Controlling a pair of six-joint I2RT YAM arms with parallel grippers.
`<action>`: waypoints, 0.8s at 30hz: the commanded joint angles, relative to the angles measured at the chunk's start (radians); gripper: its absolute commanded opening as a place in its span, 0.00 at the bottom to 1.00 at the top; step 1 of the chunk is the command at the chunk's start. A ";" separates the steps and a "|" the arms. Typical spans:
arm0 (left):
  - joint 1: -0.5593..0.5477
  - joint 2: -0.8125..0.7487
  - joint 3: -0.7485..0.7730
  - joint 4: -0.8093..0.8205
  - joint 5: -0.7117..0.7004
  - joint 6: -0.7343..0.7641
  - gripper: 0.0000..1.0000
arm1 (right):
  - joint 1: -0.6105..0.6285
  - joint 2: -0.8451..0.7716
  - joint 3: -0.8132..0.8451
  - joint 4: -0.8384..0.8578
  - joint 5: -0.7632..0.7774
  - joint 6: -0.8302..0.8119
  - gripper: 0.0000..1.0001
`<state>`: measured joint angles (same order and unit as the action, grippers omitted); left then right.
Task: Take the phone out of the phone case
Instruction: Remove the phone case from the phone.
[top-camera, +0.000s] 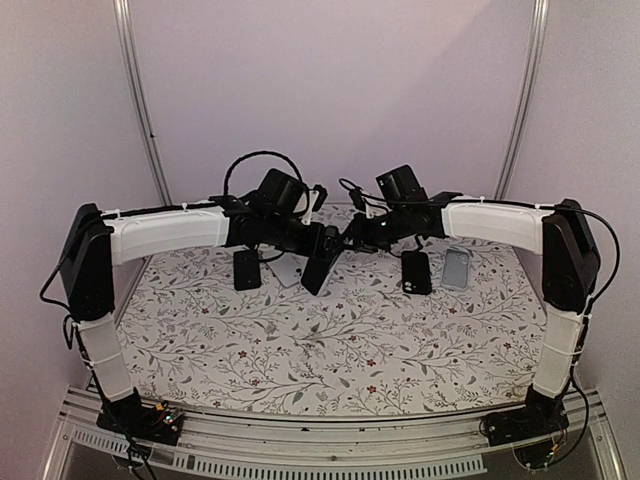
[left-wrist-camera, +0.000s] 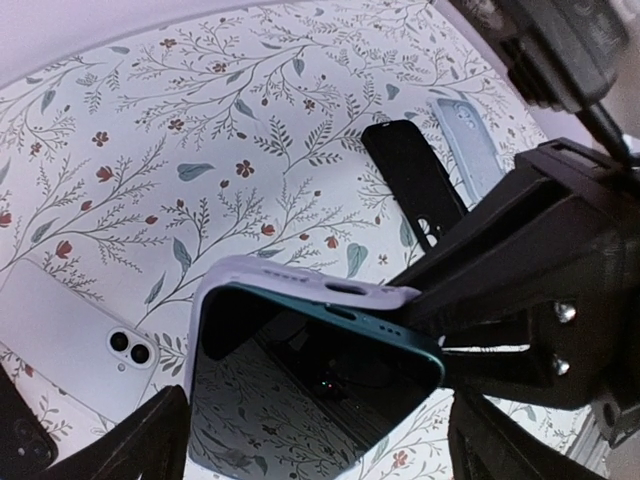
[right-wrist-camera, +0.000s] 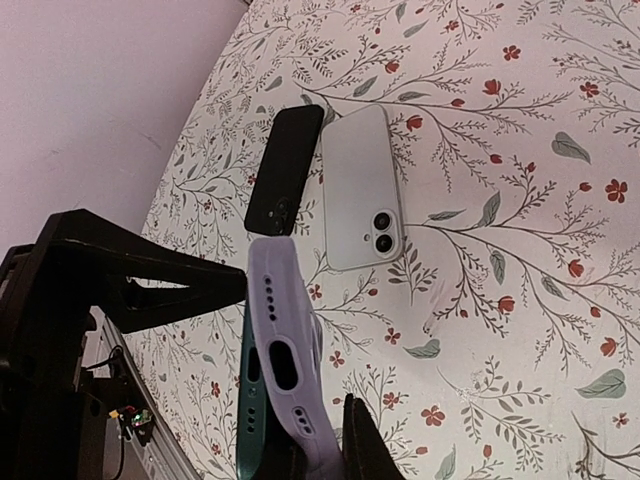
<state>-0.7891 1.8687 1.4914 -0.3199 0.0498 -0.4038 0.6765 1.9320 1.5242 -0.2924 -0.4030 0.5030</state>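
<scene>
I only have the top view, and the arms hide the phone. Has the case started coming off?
Observer: Yes. The left wrist view shows the lavender case lifted off one corner of the teal phone.
Operator: And the right side?
Observer: The right gripper has its jaws closed on the case at that corner.
Operator: Anything lying nearby?
Observer: A white phone, twin lenses up, beside a black phone on the table.
</scene>
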 joint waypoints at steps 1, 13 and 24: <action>-0.013 0.037 0.036 -0.032 -0.037 0.024 0.91 | 0.007 -0.002 0.039 0.067 -0.039 0.023 0.00; -0.024 0.090 0.083 -0.086 -0.123 0.035 0.91 | 0.008 0.013 0.033 0.082 -0.084 0.048 0.00; -0.030 0.122 0.062 -0.082 -0.246 0.030 0.87 | 0.008 0.046 -0.008 0.118 -0.163 0.126 0.00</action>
<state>-0.8165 1.9526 1.5513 -0.4084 -0.1040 -0.3767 0.6682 1.9816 1.5223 -0.2653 -0.4431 0.5770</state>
